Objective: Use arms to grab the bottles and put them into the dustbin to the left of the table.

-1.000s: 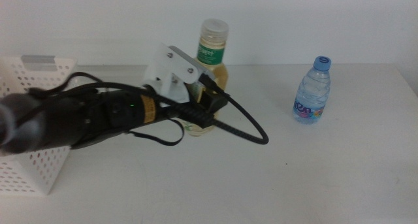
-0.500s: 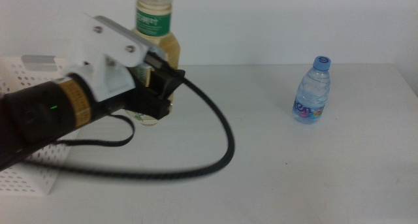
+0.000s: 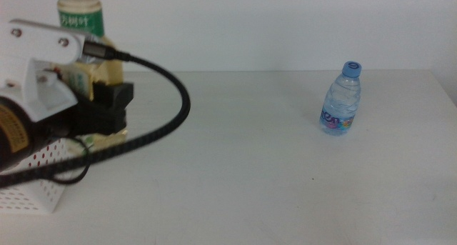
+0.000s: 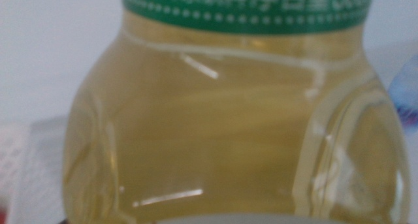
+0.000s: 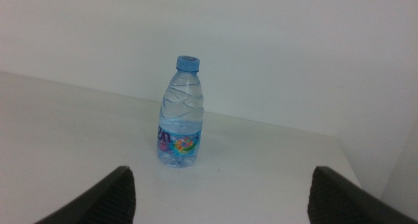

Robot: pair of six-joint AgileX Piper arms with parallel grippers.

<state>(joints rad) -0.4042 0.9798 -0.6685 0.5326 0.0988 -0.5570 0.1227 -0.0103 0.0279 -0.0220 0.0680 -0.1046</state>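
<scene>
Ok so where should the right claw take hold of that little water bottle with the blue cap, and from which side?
Grip the water bottle around its mid-body, near the label, coming in level from the right side of the table. It stands upright with bare table all round, and the right claw already faces it with jaws wide apart. The narrow cap gives less to hold.

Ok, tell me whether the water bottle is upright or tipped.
Upright. The water bottle stands on its base on the table, blue cap on top, in both views.
</scene>
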